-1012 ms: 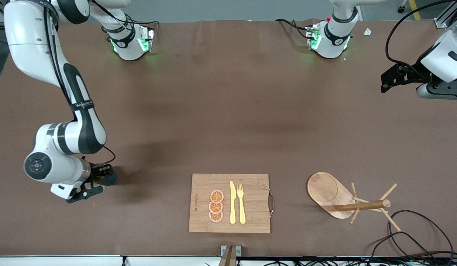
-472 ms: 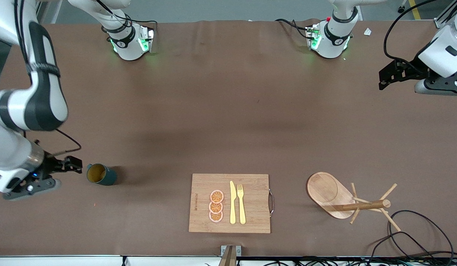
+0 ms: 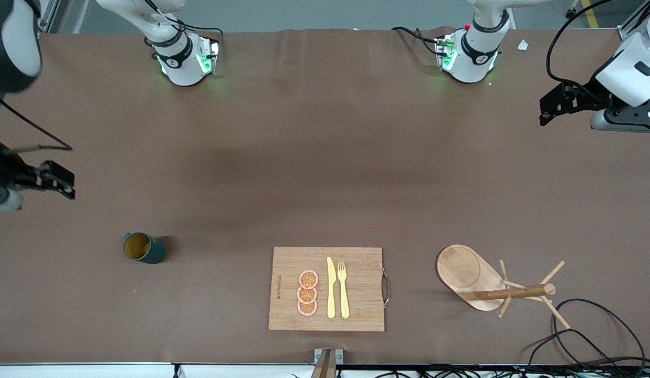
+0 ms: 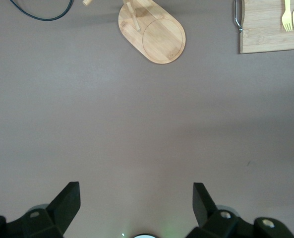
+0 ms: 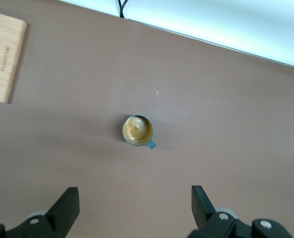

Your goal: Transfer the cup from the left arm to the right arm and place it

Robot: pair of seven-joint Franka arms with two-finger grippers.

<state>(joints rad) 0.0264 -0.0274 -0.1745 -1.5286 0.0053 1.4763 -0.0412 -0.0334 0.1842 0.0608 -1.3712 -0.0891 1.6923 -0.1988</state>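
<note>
The dark teal cup (image 3: pixel 144 248) stands upright on the brown table toward the right arm's end, free of both grippers. In the right wrist view the cup (image 5: pixel 138 130) shows its mustard-brown inside and small handle. My right gripper (image 3: pixel 60 179) is open and empty, up in the air over the table edge at that end; its jaws (image 5: pixel 134 198) stand wide apart, off to one side of the cup. My left gripper (image 3: pixel 551 107) is open and empty over the left arm's end of the table, and its jaws (image 4: pixel 136 191) frame bare table.
A wooden cutting board (image 3: pixel 356 315) with a yellow knife, a fork and orange slices lies near the front camera. A wooden mug tree (image 3: pixel 482 286) stands upright beside it toward the left arm's end. Black cables (image 3: pixel 593 336) lie at the near corner.
My right gripper let go of the cup, opened, and rose away toward the table's end. The cup stays standing where it was. My left gripper barely shifted.
</note>
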